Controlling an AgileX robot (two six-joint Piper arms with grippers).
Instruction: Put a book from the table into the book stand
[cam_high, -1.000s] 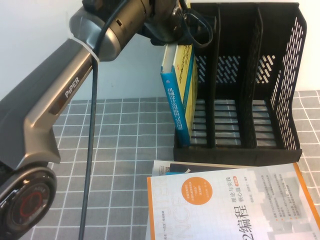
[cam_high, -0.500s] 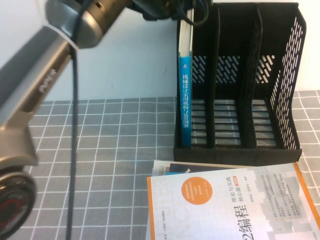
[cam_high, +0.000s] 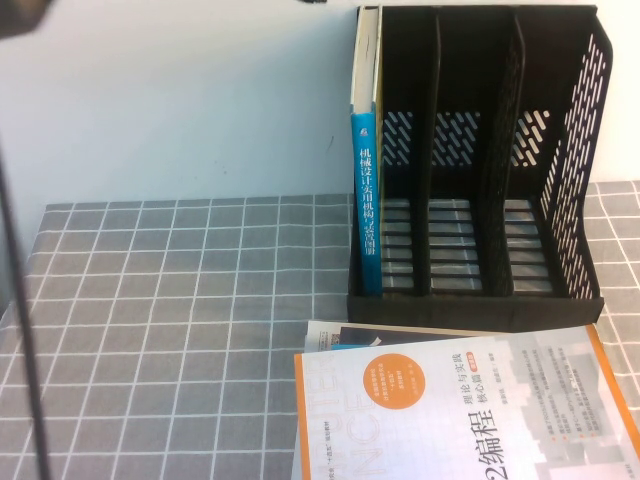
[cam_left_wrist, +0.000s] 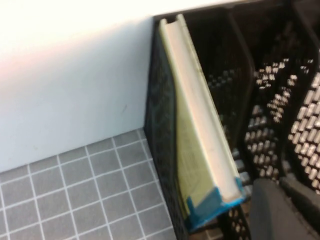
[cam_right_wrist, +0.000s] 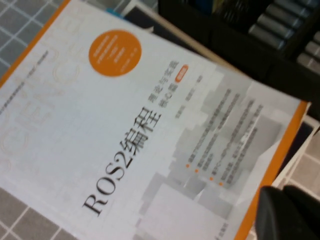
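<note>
Your table (cam_high: 180, 330) carries the black book stand (cam_high: 560, 200); the book (cam_high: 367, 200) stands upright in its leftmost slot. Left gripper (cam_left_wrist: 285, 210) hovers beside it, jaws closed, empty. Right gripper (cam_right_wrist: 290, 212) hangs over the white ROS2 book (cam_right_wrist: 125, 140); jaws: cannot tell.

"ROS2编程" runs across the white book (cam_right_wrist: 145, 135) cover; Chinese title characters run down the book (cam_high: 369, 190) spine, blue.
</note>
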